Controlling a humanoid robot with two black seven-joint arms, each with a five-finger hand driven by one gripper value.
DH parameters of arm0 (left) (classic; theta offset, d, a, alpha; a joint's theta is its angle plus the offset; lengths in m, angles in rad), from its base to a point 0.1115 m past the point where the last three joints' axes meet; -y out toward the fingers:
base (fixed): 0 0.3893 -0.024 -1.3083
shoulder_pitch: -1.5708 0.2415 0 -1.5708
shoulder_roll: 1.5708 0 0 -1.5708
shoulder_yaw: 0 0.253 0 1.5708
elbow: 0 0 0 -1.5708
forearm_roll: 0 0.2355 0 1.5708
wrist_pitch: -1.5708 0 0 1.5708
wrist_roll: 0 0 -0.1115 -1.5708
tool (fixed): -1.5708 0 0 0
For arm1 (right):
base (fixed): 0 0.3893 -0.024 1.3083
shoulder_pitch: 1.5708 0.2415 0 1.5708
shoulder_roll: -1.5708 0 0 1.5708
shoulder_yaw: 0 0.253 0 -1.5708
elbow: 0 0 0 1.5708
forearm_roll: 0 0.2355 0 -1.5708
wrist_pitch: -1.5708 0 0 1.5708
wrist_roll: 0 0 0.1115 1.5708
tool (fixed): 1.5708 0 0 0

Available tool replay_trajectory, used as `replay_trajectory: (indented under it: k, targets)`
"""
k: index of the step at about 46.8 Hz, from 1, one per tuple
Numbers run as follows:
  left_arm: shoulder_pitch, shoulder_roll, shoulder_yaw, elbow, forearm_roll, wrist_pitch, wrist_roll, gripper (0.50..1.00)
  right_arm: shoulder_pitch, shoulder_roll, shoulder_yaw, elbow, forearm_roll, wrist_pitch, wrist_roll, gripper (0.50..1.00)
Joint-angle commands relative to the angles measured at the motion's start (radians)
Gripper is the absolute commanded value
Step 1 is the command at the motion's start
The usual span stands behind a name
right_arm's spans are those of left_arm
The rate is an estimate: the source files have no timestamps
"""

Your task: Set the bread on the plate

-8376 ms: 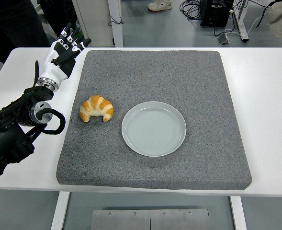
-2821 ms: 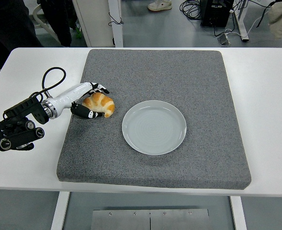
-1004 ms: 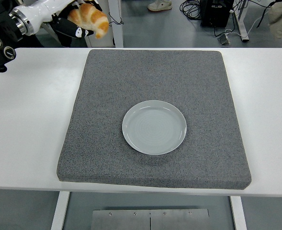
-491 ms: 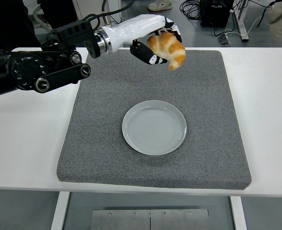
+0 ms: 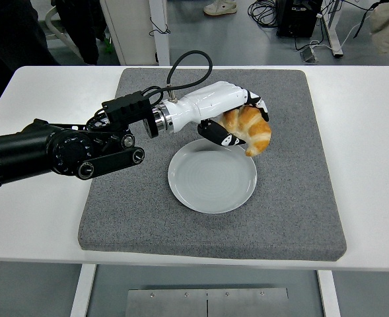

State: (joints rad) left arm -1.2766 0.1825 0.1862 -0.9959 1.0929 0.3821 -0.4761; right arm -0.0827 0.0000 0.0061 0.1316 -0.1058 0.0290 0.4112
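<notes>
Bread [image 5: 248, 129], a golden croissant, sits in the grip of the left robot hand [image 5: 228, 121], whose fingers curl around it from above and below. It is held off the surface, over the plate's [image 5: 212, 176] rim at about 1 o'clock, with one tip of the croissant pointing down toward that edge. The plate is pale grey and empty, lying flat near the middle of the grey mat [image 5: 293, 198] that covers most of the white bench [image 5: 42, 218]. The left arm reaches in from the 9 o'clock side, stretched across the mat's left half, with its white hand angled toward the plate. The right arm is out of view. As for progress, pickup and carry look done: the bread is off the mat and has reached the plate's far-right edge. What is left, by my reading, is a short shift toward 7 o'clock to centre it over the dish, a lowering until it touches, and then a release of the fingers. Dropped from here, the croissant would likely land on the rim and could tip off onto the mat at 1 o'clock.
</notes>
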Motion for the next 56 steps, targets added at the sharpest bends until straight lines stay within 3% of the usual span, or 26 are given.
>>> replay_trajectory:
  k: [1,17,56]
  targets:
    - [0.039,0.000,0.003,0.000,0.031,0.015,-0.012,0.500,0.001,0.000,0.002,0.000,0.000,0.000,0.000,1.000]
    - [0.135,0.002,0.007,0.010,0.045,0.061,-0.024,0.500,0.000,0.000,0.000,0.000,0.000,0.000,0.000,1.000]
    - [0.206,0.011,0.033,0.076,0.027,0.064,-0.035,0.500,0.000,0.000,0.000,0.002,0.000,0.000,0.000,1.000]
